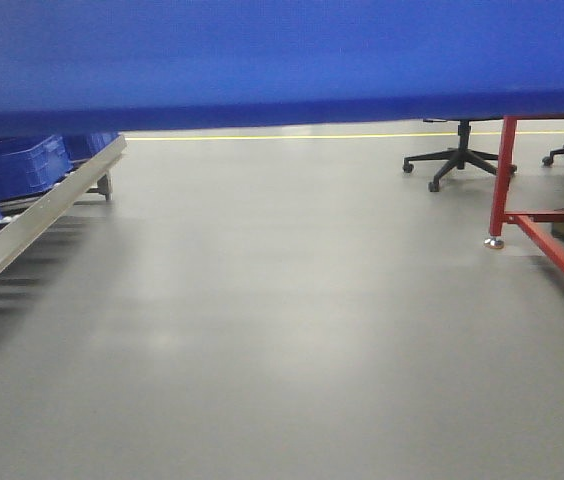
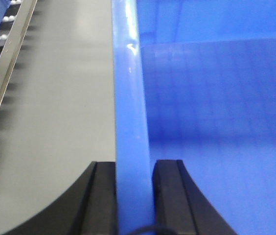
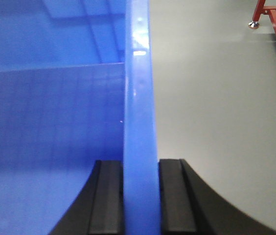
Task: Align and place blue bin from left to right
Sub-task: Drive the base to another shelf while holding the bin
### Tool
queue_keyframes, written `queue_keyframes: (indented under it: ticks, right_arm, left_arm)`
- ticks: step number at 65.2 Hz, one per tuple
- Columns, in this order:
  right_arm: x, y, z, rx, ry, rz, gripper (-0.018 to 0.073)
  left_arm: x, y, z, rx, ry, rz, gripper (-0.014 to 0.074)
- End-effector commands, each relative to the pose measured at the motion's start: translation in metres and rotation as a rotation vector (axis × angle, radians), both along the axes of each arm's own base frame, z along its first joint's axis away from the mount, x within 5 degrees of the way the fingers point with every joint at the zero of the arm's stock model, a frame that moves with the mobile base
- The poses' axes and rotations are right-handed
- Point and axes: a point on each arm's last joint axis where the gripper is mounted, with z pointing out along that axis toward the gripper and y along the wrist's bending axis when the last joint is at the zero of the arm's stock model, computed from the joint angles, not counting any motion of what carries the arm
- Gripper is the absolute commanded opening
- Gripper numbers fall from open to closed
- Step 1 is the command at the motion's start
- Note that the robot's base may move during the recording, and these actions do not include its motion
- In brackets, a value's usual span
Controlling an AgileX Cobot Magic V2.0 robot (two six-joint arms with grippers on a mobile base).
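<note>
L gripper (image 2: 134,166), bottom centre of its wrist view: both black fingers (image 2: 99,196) clamped on the rim wall of the blue bin (image 2: 216,122), one finger each side, wall running straight up the frame. Bin interior fills the right half; grey floor (image 2: 64,98) is on the left.

R gripper (image 3: 140,164) mirrors it: fingers (image 3: 174,196) pinched on the opposite wall, bin interior (image 3: 55,122) at left, floor at right.

Front view: bin (image 1: 282,60) spans the whole top of frame, off the floor, w/ open floor (image 1: 282,330) showing below it. Left edge: slanted roller rack (image 1: 42,210) w/ other blue bins (image 1: 17,165) on it. Right: red frame (image 1: 507,180), office chair (image 1: 459,155) behind it, yellow line (image 1: 262,136) across the far floor.
</note>
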Motion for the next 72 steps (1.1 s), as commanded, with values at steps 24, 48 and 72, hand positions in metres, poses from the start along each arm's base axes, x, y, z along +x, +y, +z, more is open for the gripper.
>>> queue_keyframes:
  ticks: [24, 48, 72]
  right_arm:
    - [0.0001, 0.005, 0.0143, 0.069, -0.118, 0.07, -0.007]
    - [0.0001, 0.005, 0.0143, 0.069, -0.118, 0.07, -0.007]
    - [0.0001, 0.0053, 0.0146, 0.072, -0.121, 0.073, -0.007]
  left_arm:
    - [-0.0009, -0.0078, 0.0085, -0.045, -0.071, -0.077, -0.0111]
    - [-0.0008, -0.0077, 0.0086, -0.044, -0.072, -0.076, -0.0111]
    - [0.0002, -0.0088, 0.0076, -0.041, -0.069, -0.076, -0.0111]
